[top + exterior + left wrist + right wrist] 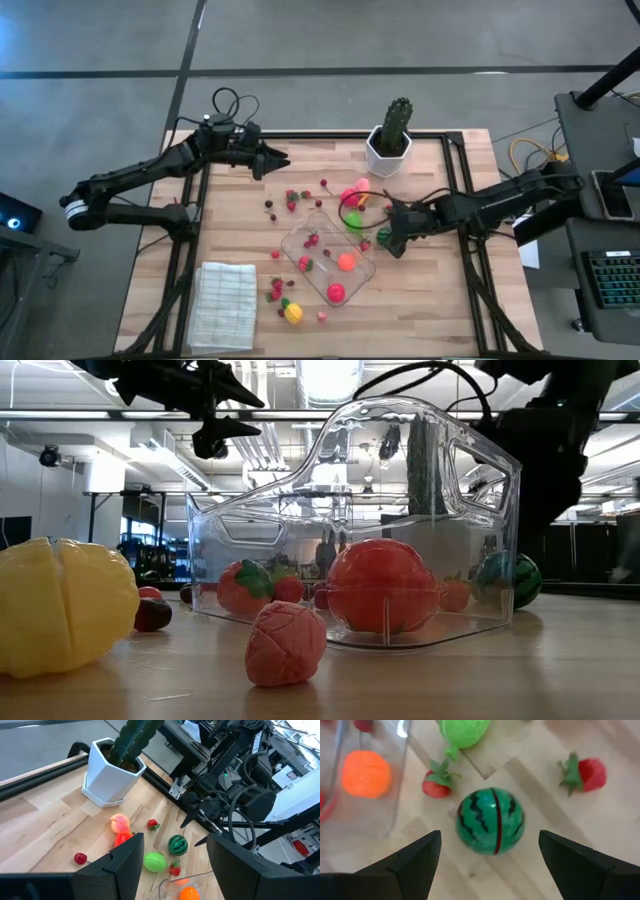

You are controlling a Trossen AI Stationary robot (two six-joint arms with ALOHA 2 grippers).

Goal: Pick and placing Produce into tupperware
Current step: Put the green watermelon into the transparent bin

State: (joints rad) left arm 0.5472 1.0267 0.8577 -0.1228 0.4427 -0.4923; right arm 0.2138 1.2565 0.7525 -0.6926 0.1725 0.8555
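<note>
Watermelon ball (490, 821) sits on the table between the right gripper's (490, 857) spread fingers (415, 860), not yet touched, neither finger on it. Right gripper (388, 238) hovers just off the tub's 3 o'clock side. Around the ball: strawberry (436, 784) at 10 o'clock, another strawberry (585, 774) at 2 o'clock, green fruit (464, 731) at 12 o'clock. Tub (326, 262), clear plastic, sits mid-table, holding an orange piece (346, 262), a pink-red piece (336, 292) and small strawberries (306, 264). More berries (290, 198) lie loose on the table (450, 310) at the tub's 11 o'clock, a yellow fruit (292, 314) and red bits at its 7 o'clock. Low view: pink lump (285, 643) in front of the tub wall, yellow fruit beside it. Left gripper (283, 158) waits at the table's far edge, about 11 o'clock from the tub, fingers (125, 862) part open, holding nothing. Cactus pot (388, 152) at 1 o'clock, white cloth (222, 304) at 8 o'clock.
</note>
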